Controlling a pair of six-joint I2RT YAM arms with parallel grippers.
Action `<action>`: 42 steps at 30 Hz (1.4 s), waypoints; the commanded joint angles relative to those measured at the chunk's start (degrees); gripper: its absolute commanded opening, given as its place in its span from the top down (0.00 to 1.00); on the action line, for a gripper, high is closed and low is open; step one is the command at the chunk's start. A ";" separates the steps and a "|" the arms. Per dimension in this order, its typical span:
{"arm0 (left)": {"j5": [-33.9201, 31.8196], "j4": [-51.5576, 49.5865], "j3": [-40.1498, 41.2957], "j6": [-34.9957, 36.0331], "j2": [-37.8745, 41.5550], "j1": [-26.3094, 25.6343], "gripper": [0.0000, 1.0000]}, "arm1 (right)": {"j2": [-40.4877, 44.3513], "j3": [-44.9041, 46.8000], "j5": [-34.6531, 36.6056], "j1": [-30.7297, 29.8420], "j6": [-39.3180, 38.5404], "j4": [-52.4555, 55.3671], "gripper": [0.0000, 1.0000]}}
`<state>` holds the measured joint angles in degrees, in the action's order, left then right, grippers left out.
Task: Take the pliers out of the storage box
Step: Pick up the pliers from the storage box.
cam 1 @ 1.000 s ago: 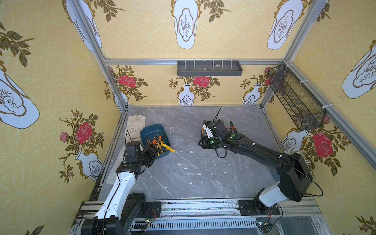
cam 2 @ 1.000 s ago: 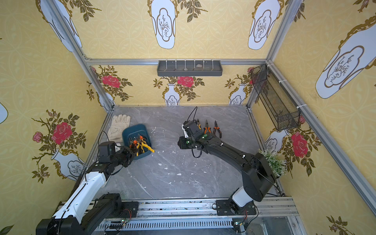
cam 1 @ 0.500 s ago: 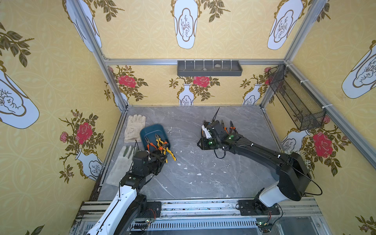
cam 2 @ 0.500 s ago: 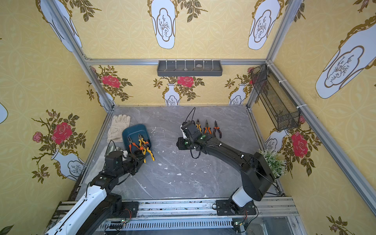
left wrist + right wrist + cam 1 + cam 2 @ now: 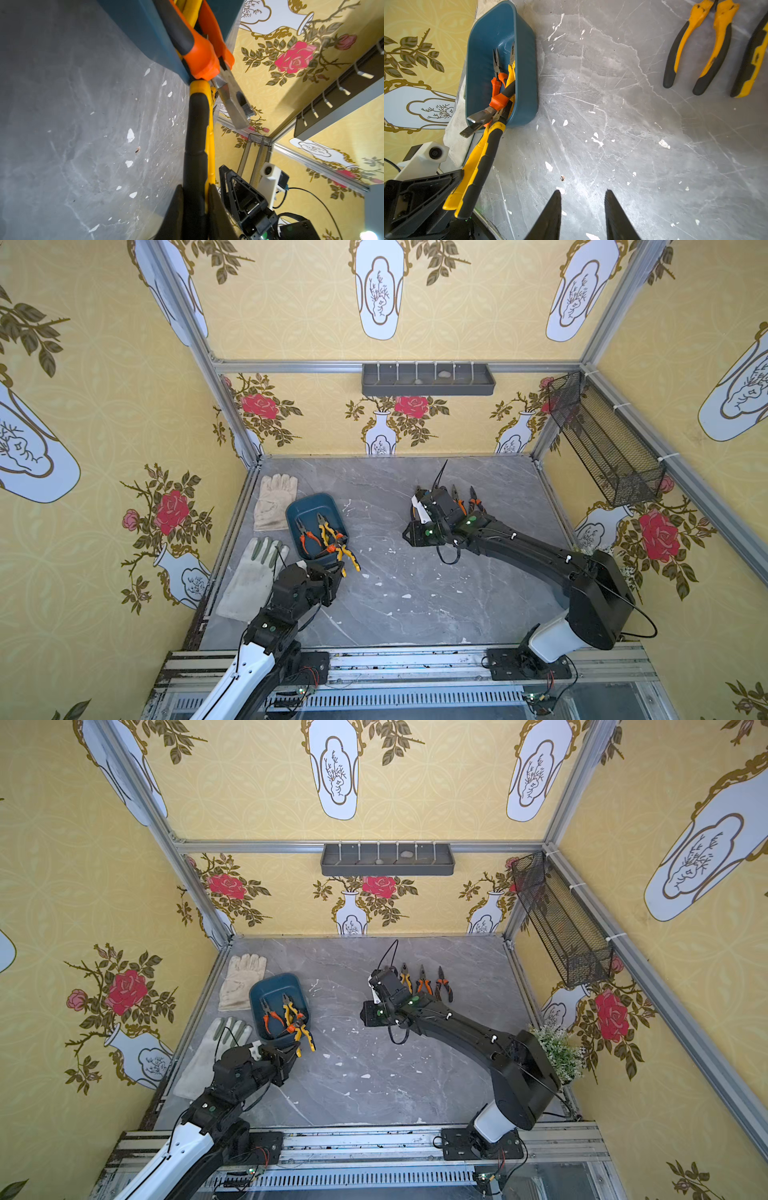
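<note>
Left gripper (image 5: 294, 1049) clamping yellow-handled pliers (image 5: 306, 1036), sticking out over rim of storage box (image 5: 274, 988) — four pliers (image 5: 424, 984) rowed apart

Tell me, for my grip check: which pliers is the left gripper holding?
The yellow-and-black pliers hanging over the storage box's near rim, handles clamped in the left gripper; the other pliers lie ungripped.

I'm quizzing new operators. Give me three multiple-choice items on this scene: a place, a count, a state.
1. Where is the storage box? A in the wire basket; B beside the gloves; C on the wall tray.
2. How many pliers lie side by side outside the box? A one; B four; C six.
3. The left claw is: A open, empty; B out of view; C shut on yellow-handled pliers.
Key: B, the gloves lie next to it; B, the top views together show four; C, the left wrist view shows the pinched handle.
</note>
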<state>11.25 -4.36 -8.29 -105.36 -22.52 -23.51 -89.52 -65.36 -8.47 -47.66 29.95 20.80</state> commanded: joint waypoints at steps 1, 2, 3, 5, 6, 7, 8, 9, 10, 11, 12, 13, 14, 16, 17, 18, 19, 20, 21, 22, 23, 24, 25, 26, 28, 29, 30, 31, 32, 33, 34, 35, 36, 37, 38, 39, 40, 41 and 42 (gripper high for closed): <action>-3.55 8.35 2.69 -5.11 3.55 0.12 1.00 | -2.20 -1.00 -2.16 -1.03 -0.79 -1.98 0.63; -3.85 8.68 3.51 -6.06 4.43 0.10 1.00 | -3.57 -2.35 -3.66 -1.48 -1.55 -1.79 0.63; -4.18 7.66 3.79 -6.34 5.50 0.16 1.00 | -5.58 -4.40 -5.45 -2.18 -2.57 -1.14 0.61; -4.48 4.32 2.84 -5.54 7.01 0.13 1.00 | -9.73 -8.97 -8.98 -3.95 -4.34 0.52 0.56; -4.40 3.59 2.67 -5.54 7.38 0.19 1.00 | -11.56 -11.33 -11.17 -4.99 -5.11 0.86 0.52; -4.23 3.97 2.72 -5.73 7.61 0.18 1.00 | -13.26 -13.40 -13.61 -6.05 -5.55 0.71 0.51; -3.99 3.72 2.54 -5.73 7.82 0.18 1.00 | -14.46 -15.14 -15.72 -7.11 -5.85 0.47 0.51; -3.82 2.87 2.01 -5.44 7.97 0.16 1.00 | -15.47 -17.07 -17.03 -8.00 -5.87 0.01 0.50; -3.69 0.96 1.16 -4.64 8.18 0.17 1.00 | -16.61 -19.00 -17.92 -8.96 -5.91 -0.07 0.49; -3.60 -0.98 0.27 -3.87 8.29 0.14 1.00 | -17.80 -21.38 -18.25 -9.72 -5.96 0.34 0.48; -3.50 -2.42 -0.27 -3.35 8.43 0.21 1.00 | -18.88 -23.35 -18.34 -10.26 -5.83 0.75 0.47; -3.43 -2.99 -0.36 -3.27 8.50 0.13 1.00 | -20.40 -25.38 -18.34 -10.76 -5.76 1.58 0.47; -3.33 -2.94 -0.20 -3.36 8.50 0.17 1.00 | -21.67 -27.28 -18.42 -11.10 -5.85 2.04 0.47; -3.27 -2.61 0.07 -3.37 8.20 0.13 1.00 | -23.81 -29.95 -17.79 -11.59 -6.05 2.80 0.46; -3.25 -2.45 0.16 -3.36 7.96 0.13 1.00 | -24.84 -31.26 -16.71 -11.74 -6.13 3.10 0.47; -3.13 -2.32 0.29 -3.36 7.79 0.17 1.00 | -25.64 -32.06 -15.93 -11.76 -6.22 3.42 0.48; -3.16 -2.08 0.29 -3.23 7.56 0.16 1.00 | -26.43 -33.10 -14.90 -11.76 -6.32 4.01 0.49; -3.16 -2.05 0.18 -3.10 7.32 0.18 1.00 | -27.27 -33.97 -13.84 -11.76 -6.40 4.42 0.50; -3.12 -1.93 0.15 -3.02 7.16 0.17 1.00 | -27.67 -34.44 -12.77 -11.76 -6.51 4.51 0.52; -3.12 -1.73 0.11 -2.92 7.04 0.17 1.00 | -28.08 -34.75 -11.53 -11.76 -6.53 4.18 0.53; -2.99 -1.61 0.08 -2.92 6.80 0.15 1.00 | -28.43 -35.20 -10.59 -11.76 -6.69 4.03 0.54; -2.98 -1.61 0.07 -2.83 6.73 0.13 1.00 | -28.82 -35.82 -9.93 -11.76 -6.88 4.14 0.55; -2.93 -1.54 -0.02 -2.74 6.62 0.17 1.00 | -29.52 -36.60 -9.48 -11.71 -7.10 4.39 0.56; -2.92 -1.53 -0.01 -2.74 6.48 0.19 1.00 | -30.10 -37.43 -9.26 -11.67 -7.28 4.78 0.56; -2.80 -1.51 -0.11 -2.66 6.44 0.13 1.00 | -31.54 -39.17 -9.04 -11.62 -7.65 5.49 0.58; -2.81 -1.61 -0.07 -2.57 6.44 0.14 1.00 | -32.16 -39.82 -9.18 -11.67 -7.75 5.73 0.58; -2.80 -1.64 -0.09 -2.63 6.45 0.18 1.00 | -32.79 -40.49 -9.19 -11.67 -7.88 6.05 0.59; -2.81 -1.70 -0.06 -2.62 6.60 0.18 1.00 | -33.28 -41.09 -9.10 -11.71 -8.12 6.43 0.59; -2.87 -1.82 -0.19 -2.57 6.72 0.17 1.00 | -33.73 -41.54 -8.92 -11.67 -8.40 6.74 0.59; -2.90 -1.89 -0.26 -2.57 6.77 0.17 1.00 | -34.24 -42.11 -8.38 -11.75 -8.67 7.22 0.60; -2.98 -2.05 -0.35 -2.50 6.86 0.13 1.00 | -34.63 -42.47 -7.79 -11.83 -9.01 7.77 0.61; -3.01 -2.14 -0.40 -2.44 6.88 0.17 1.00 | -34.97 -42.77 -7.37 -11.92 -9.35 8.14 0.62; -3.07 -2.21 -0.42 -2.39 6.99 0.13 1.00 | -35.32 -43.07 -7.27 -12.01 -9.71 8.53 0.62; -3.12 -2.45 -0.58 -2.31 7.04 0.13 1.00 | -35.46 -43.12 -7.15 -12.10 -10.04 8.80 0.63; -3.17 -2.58 -0.73 -2.25 7.12 0.15 1.00 | -35.55 -43.09 -6.96 -12.26 -10.22 8.87 0.63; -3.16 -2.92 -0.82 -2.13 7.19 0.13 1.00 | -35.55 -43.13 -6.79 -12.44 -10.43 9.04 0.64; -3.19 -3.09 -0.89 -2.04 7.23 0.13 1.00 | -35.55 -43.09 -6.65 -12.61 -10.69 9.00 0.64; -3.25 -3.19 -0.95 -1.98 7.23 0.15 1.00 | -35.55 -43.09 -6.56 -12.72 -10.78 9.04 0.65; -3.32 -3.26 -1.07 -1.96 7.23 0.13 1.00 | -35.64 -43.09 -6.57 -12.80 -10.80 8.97 0.65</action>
<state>8.14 -11.57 -8.51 -108.57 -15.59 -23.42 -124.97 -108.14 -16.10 -60.18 20.36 29.06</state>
